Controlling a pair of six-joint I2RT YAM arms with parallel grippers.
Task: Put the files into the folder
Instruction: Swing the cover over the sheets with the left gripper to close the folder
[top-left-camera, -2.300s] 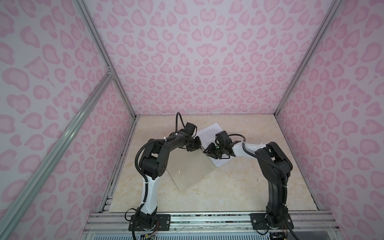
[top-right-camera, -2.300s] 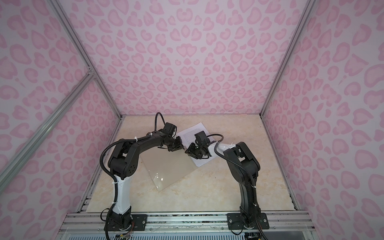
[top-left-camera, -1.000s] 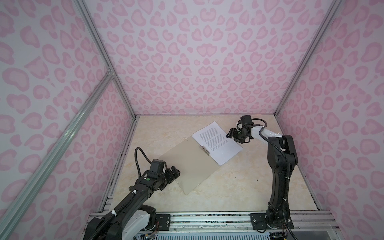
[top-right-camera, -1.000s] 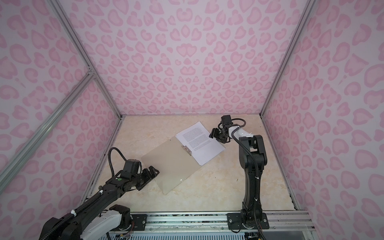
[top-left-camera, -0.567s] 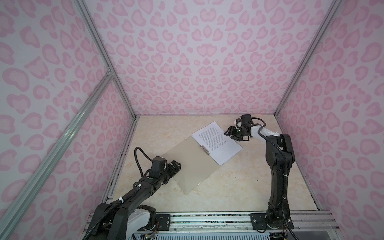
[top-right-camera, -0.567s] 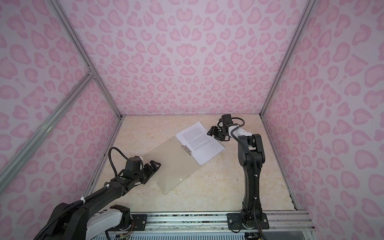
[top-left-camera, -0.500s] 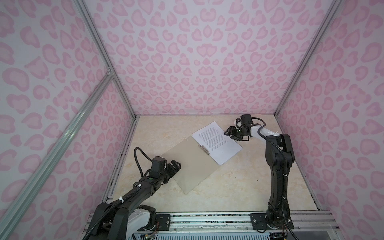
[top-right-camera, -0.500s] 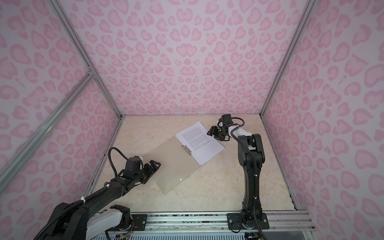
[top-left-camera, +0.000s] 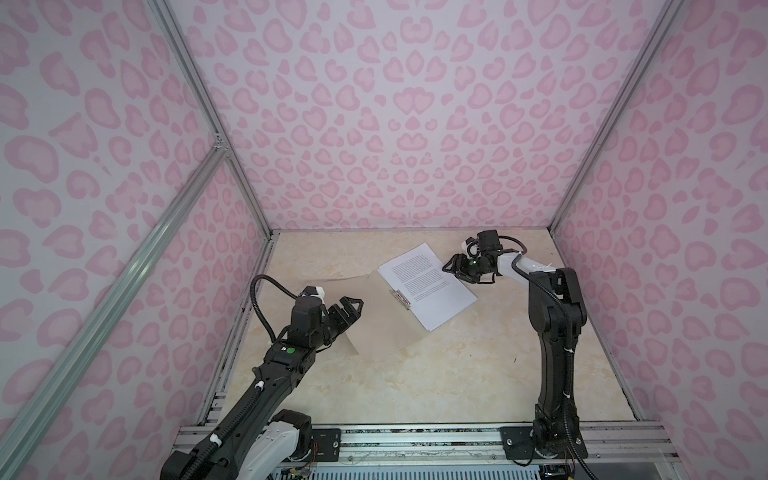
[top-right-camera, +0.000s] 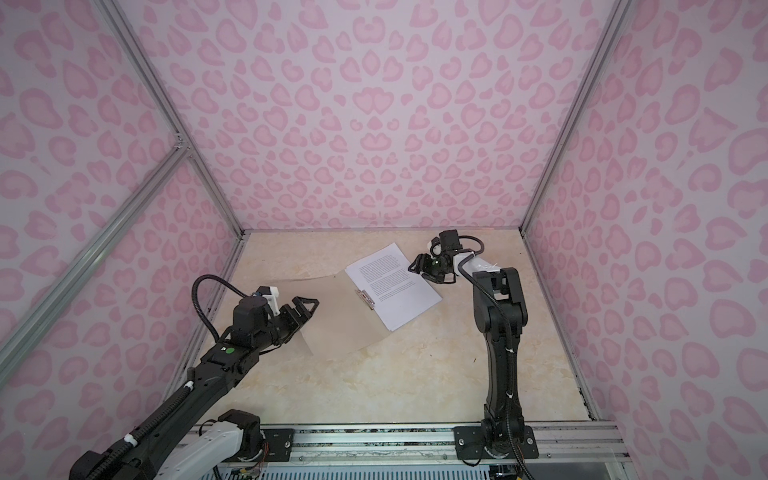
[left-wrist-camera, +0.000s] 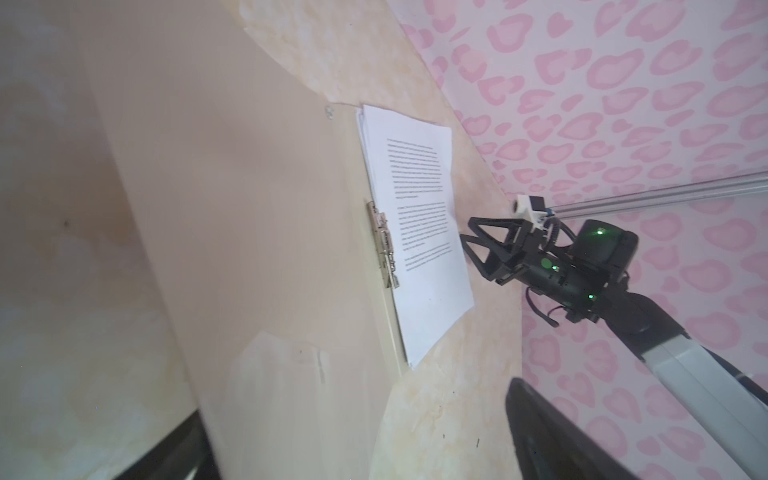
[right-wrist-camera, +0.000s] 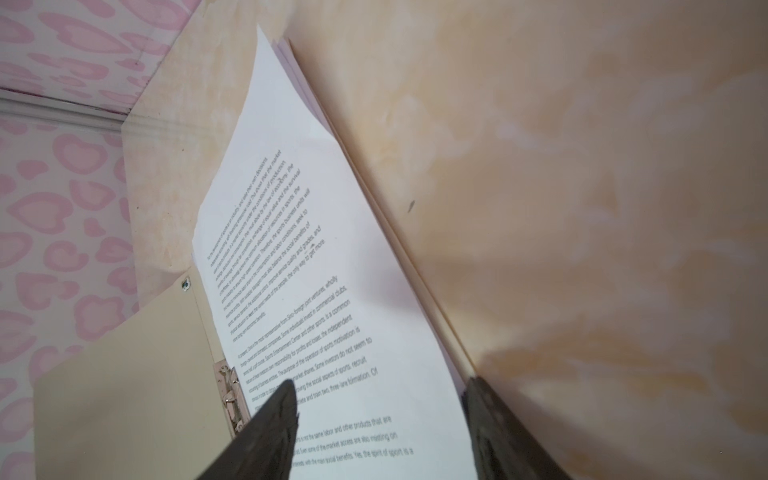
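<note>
The folder (top-left-camera: 365, 320) (top-right-camera: 332, 320) lies open with its left flap raised, its metal clip (top-left-camera: 401, 298) (left-wrist-camera: 384, 245) along the spine. The files (top-left-camera: 428, 286) (top-right-camera: 392, 284), a stack of white sheets with black text, rest on its right half. My left gripper (top-left-camera: 353, 305) (top-right-camera: 307, 307) lifts the bare left flap from beneath, its fingers (left-wrist-camera: 552, 436) spread wide. My right gripper (top-left-camera: 451, 266) (top-right-camera: 417, 264) (right-wrist-camera: 380, 382) is open at the files' far right edge, one finger (right-wrist-camera: 270, 428) over the text (right-wrist-camera: 332, 291), the other beside the folder's edge.
The cream marbled tabletop (top-left-camera: 457, 374) is boxed in by pink patterned walls (top-left-camera: 395, 124) at the back and on both sides. A metal rail (top-left-camera: 415, 436) carrying both arm bases runs along the front edge.
Both grippers have left the folder's middle. Over the last second my left gripper rose, lifting the left flap, and my right gripper shifted slightly left toward the files.
</note>
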